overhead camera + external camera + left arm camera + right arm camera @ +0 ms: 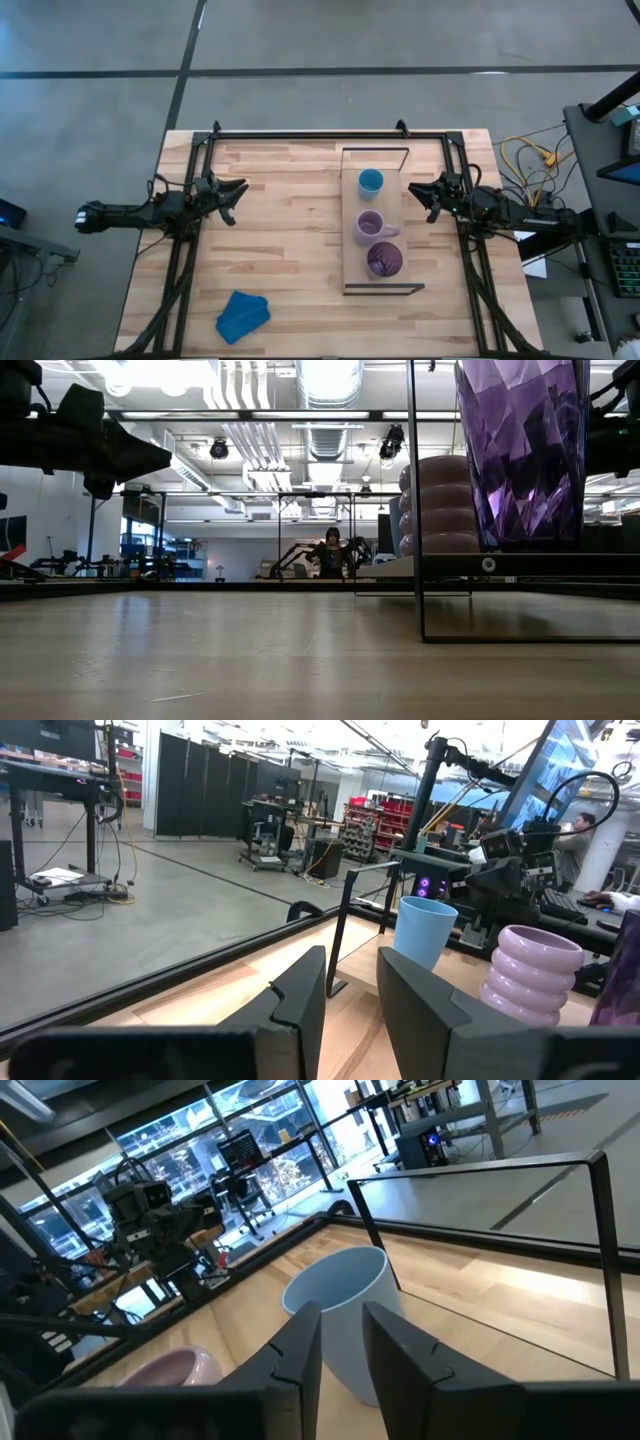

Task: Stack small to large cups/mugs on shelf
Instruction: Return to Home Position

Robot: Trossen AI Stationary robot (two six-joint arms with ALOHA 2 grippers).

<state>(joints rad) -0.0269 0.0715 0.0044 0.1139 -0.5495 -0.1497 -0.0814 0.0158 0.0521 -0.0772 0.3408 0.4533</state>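
Worktop (280,250) carries the shelf (350,250); blue cup (371,181), lilac mug (371,227) and purple cup (384,261) stand in a row. Left pincer (238,200) and right pincer (422,200): slightly open, empty.

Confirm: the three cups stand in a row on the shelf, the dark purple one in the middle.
No: the high view shows the lilac mug in the middle, the dark purple cup at one end, the blue cup at the other. All three stand on the shelf.
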